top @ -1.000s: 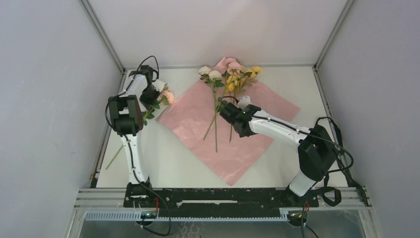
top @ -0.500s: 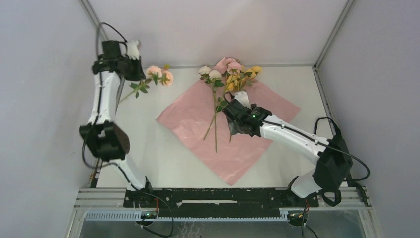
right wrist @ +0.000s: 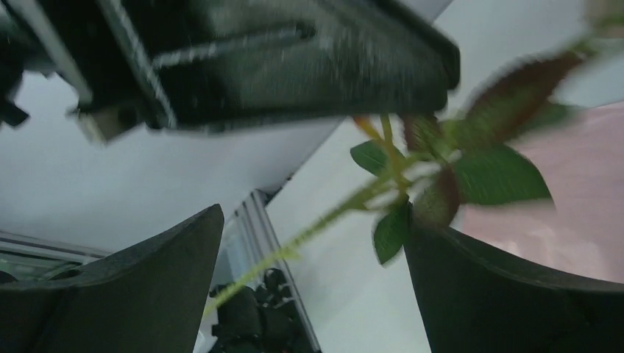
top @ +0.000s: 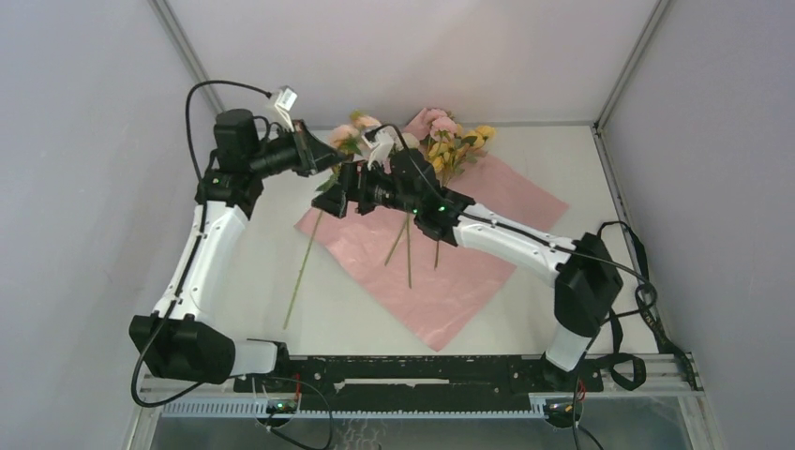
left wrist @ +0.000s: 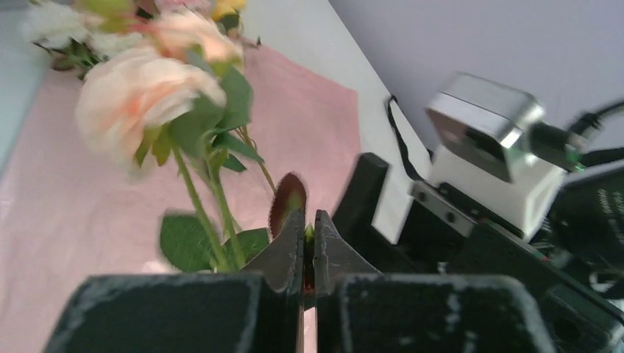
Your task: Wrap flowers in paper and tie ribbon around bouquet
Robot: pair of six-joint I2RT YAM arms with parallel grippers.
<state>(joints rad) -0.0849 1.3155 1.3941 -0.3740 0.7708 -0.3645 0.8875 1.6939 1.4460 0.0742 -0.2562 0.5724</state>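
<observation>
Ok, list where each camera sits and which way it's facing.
Top external: above and behind the bases, looking down on the table, paper, left arm and right arm.
Left wrist: on the left arm, looking along the shut left gripper at the held flower; right arm beyond.
Right wrist: on the right arm, looking through the open right gripper at the flower's stem.
Shared: both wrist views show that stem.

You face white worktop (top: 347, 309), boxed by pale grey wall panels at 9 (top: 84, 187), 12 (top: 412, 56) and 3 o'clock (top: 712, 141). Aluminium posts (top: 192, 66) at 11 and 1 o'clock. Black rail (top: 422, 373), slotted cable duct (top: 375, 408) at 6 o'clock. Light soft, even.
</observation>
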